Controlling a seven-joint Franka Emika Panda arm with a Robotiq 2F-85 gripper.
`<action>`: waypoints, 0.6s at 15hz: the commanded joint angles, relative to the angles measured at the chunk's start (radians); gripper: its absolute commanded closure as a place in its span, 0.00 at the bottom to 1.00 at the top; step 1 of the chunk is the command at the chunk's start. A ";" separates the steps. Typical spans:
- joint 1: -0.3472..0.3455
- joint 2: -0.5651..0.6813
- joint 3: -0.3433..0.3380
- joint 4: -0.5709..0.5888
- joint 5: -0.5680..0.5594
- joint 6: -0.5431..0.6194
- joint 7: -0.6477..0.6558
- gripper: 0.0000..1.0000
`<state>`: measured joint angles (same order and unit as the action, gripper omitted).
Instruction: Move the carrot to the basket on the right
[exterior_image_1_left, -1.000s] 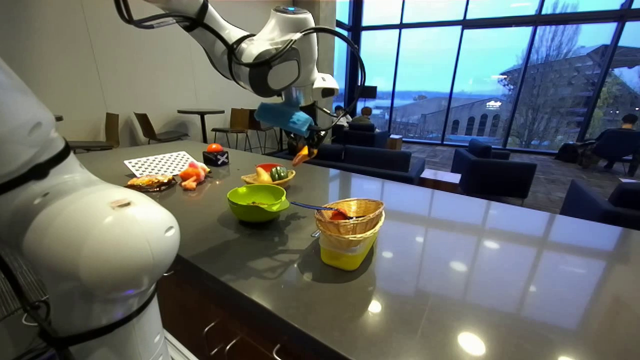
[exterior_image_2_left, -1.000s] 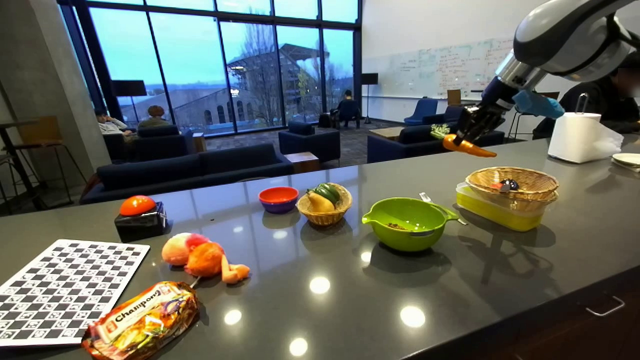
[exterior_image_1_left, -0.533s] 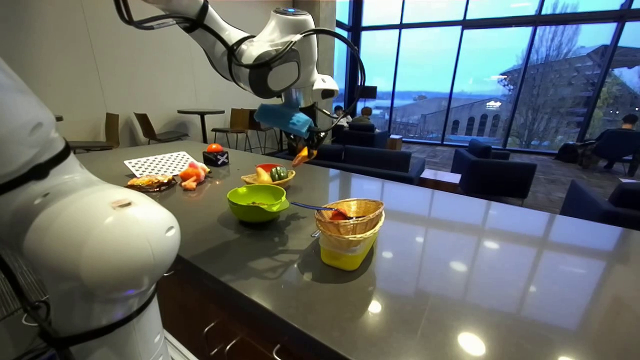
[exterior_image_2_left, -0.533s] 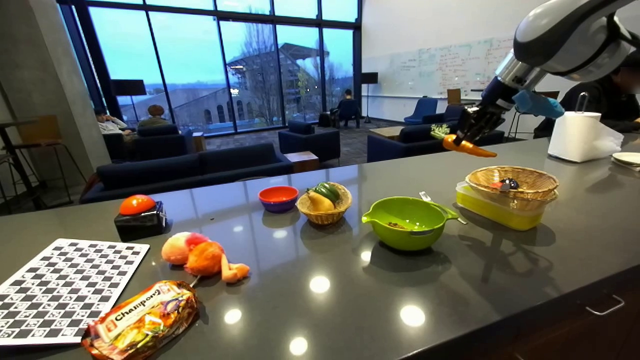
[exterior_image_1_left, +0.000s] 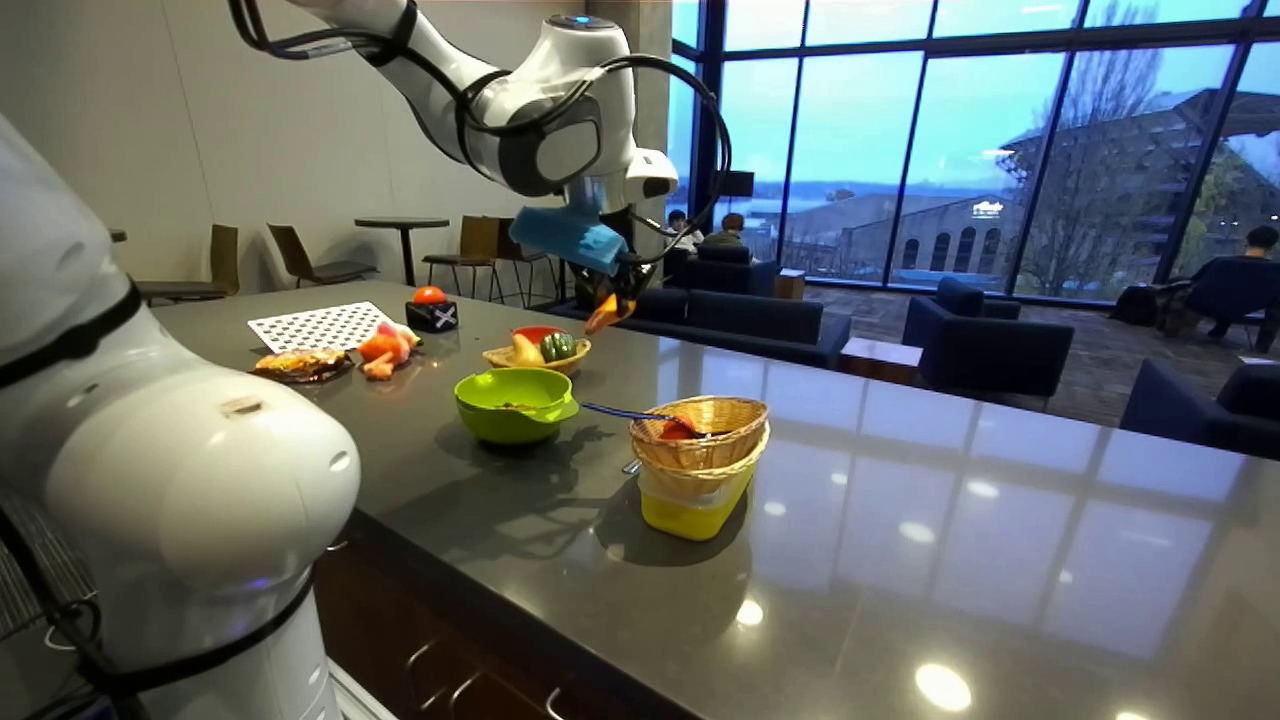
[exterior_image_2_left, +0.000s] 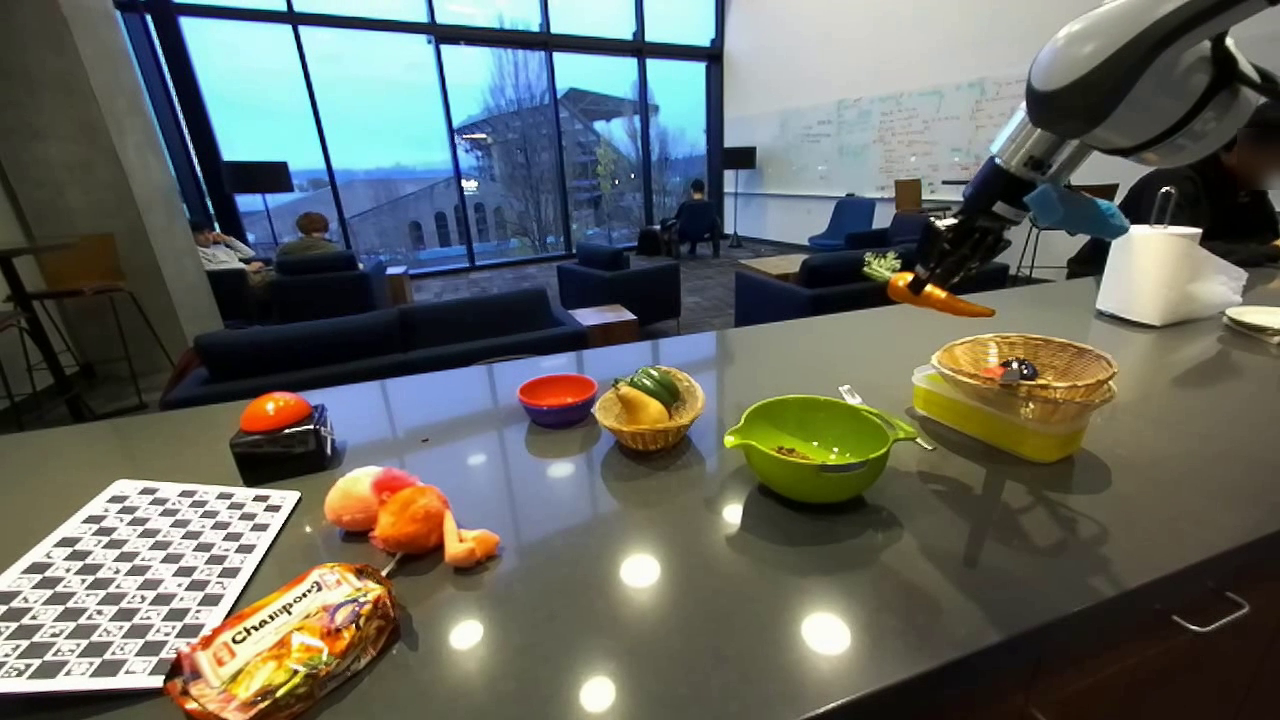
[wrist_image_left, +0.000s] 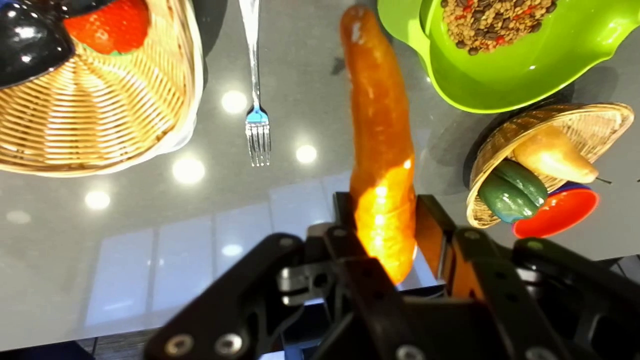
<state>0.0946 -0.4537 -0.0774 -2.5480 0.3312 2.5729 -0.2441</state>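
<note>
carrot — clamped crosswise in pincer, aloft

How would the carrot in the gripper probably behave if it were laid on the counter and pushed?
Probably stiff: the carrot juts from the gripper without folding. Its glossy surface may be slippery. On the counter, its round, tapering body would likely roll in a curve.

my far-off counter was crowded

from my console i saw a fork near the green bowl of grains. a small wicker basket held a yellow pear and a dark green vegetable, just beside a red-lined purple bowl. farther along lay a noodle packet, a checkered board and a black box topped by an orange dome.
</note>
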 joint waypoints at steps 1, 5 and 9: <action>-0.061 -0.024 0.022 -0.016 -0.094 -0.014 0.109 0.89; -0.153 -0.045 0.049 -0.024 -0.237 -0.083 0.266 0.89; -0.201 -0.068 0.059 -0.029 -0.301 -0.176 0.366 0.89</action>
<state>-0.0658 -0.4734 -0.0417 -2.5531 0.0743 2.4540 0.0464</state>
